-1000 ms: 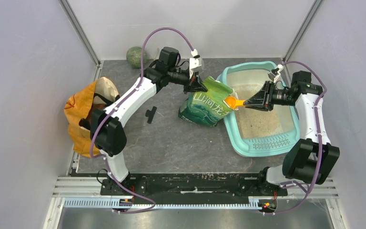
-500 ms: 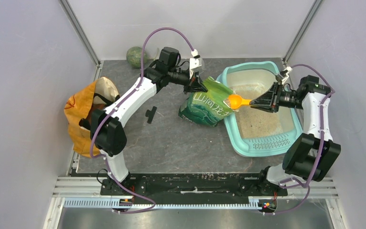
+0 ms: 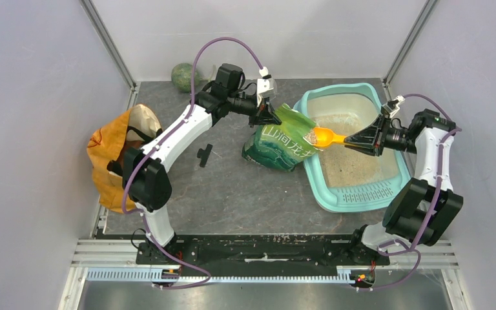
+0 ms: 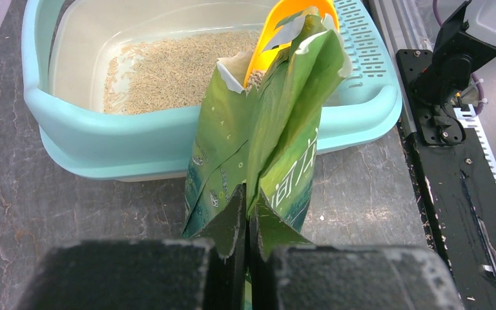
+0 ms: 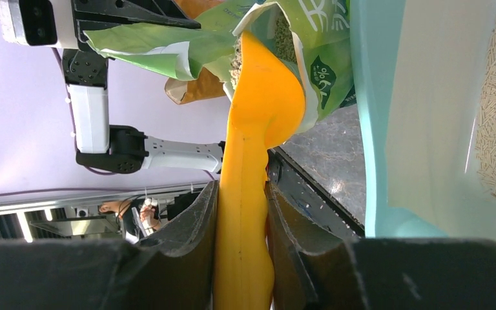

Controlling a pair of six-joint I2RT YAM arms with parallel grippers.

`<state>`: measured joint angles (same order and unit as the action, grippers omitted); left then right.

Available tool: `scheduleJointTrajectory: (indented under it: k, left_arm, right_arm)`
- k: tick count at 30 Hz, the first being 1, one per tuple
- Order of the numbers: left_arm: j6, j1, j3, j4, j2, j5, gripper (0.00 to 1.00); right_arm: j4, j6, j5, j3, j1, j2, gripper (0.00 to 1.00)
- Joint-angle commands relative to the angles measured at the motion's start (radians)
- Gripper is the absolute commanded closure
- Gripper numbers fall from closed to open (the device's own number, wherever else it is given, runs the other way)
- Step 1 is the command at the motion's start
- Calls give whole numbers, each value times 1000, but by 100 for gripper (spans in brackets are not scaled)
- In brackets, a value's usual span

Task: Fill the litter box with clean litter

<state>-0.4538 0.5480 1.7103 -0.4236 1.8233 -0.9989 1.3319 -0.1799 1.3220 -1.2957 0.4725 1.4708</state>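
The light-teal litter box (image 3: 355, 194) lies on the right of the table, with a thin layer of clean litter (image 3: 352, 161) on its floor. A green pouch (image 3: 281, 145) stands against its left rim. My left gripper (image 3: 266, 116) is shut on the pouch's top edge (image 4: 265, 129) and holds it upright. My right gripper (image 3: 355, 138) is shut on the handle of an orange scoop (image 3: 326, 137). The scoop's bowl (image 5: 258, 116) is at the pouch's open mouth, and granules show beside it. The left wrist view shows the litter (image 4: 168, 71) behind the pouch.
An orange sack (image 3: 113, 155) slumps at the table's left edge. A green round object (image 3: 182, 75) rests at the back by the wall. A small black piece (image 3: 204, 154) lies on the table left of the pouch. Enclosure walls stand close on both sides.
My right arm has drawn back to the right over the litter box, carrying the scoop slightly right at the pouch mouth. The left arm and pouch have stayed still.
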Motion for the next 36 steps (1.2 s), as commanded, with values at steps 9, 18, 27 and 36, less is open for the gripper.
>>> scheduleJointTrajectory:
  k: [9,18,27,36]
  left_arm:
    - [0,12,100,167,-22,-84,98]
    - [4,12,97,171,-21,-93,98]
    - [8,12,94,172,-22,-98,98]
    - [21,13,56,189,-45,-92,98]
  right_arm:
    - [83,-71,5,25,34,-13,100]
    - [81,-73,-18,24,38,-15,100]
    - [-3,34,-66,6,38,-27,100]
    - [-106,178,-138,-21,24,-55,100]
